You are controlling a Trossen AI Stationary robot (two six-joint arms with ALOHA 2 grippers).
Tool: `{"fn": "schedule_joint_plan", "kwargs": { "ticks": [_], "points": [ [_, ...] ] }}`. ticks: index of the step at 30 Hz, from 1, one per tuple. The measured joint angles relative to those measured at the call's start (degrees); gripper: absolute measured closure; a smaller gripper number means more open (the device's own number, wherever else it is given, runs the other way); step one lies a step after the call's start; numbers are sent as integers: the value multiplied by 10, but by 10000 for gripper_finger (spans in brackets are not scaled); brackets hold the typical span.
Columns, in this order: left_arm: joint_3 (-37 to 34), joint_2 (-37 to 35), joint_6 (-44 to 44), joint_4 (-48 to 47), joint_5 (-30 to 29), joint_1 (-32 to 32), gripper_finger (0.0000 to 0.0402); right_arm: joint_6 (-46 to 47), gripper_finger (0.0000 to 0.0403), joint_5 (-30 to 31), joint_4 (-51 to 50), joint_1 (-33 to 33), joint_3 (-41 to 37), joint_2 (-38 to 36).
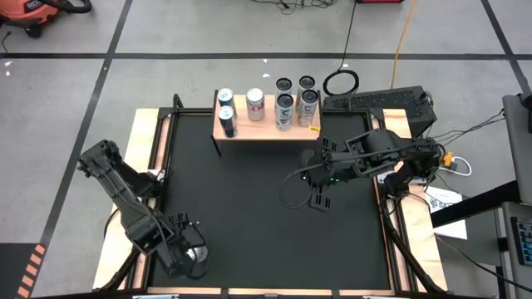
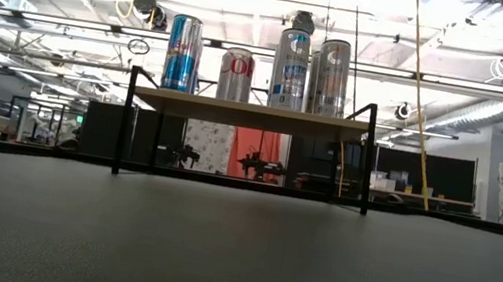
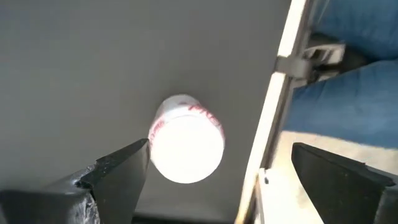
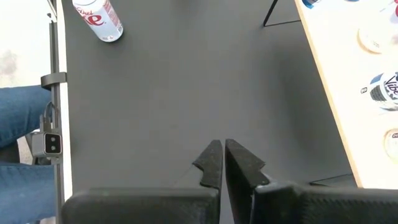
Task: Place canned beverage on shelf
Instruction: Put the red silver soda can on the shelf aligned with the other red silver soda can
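Left wrist view: fingers (image 3: 118, 177) spread around can (image 3: 185, 140).

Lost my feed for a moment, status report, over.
Left gripper open over white can near table's front-left corner. Right gripper shut, idle mid-table. Shelf holds several cans. Nothing blocking.

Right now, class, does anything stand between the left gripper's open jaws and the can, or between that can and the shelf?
Nothing visible does. The left gripper hangs over the can, jaws open either side. The black mat between can and shelf is bare; the shut right gripper sits off to one side.
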Motion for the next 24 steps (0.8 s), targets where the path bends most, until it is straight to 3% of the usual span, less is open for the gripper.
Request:
{"fn": "schedule_joint_plan", "kwargs": {
  "ticks": [9,24],
  "points": [
    [0,47,0,-5,4,-16,8,-11,403,2,0,0,0,0],
    [0,54,-19,-61,5,-17,8,-13,403,3,0,3,0,0]
  ]
}}
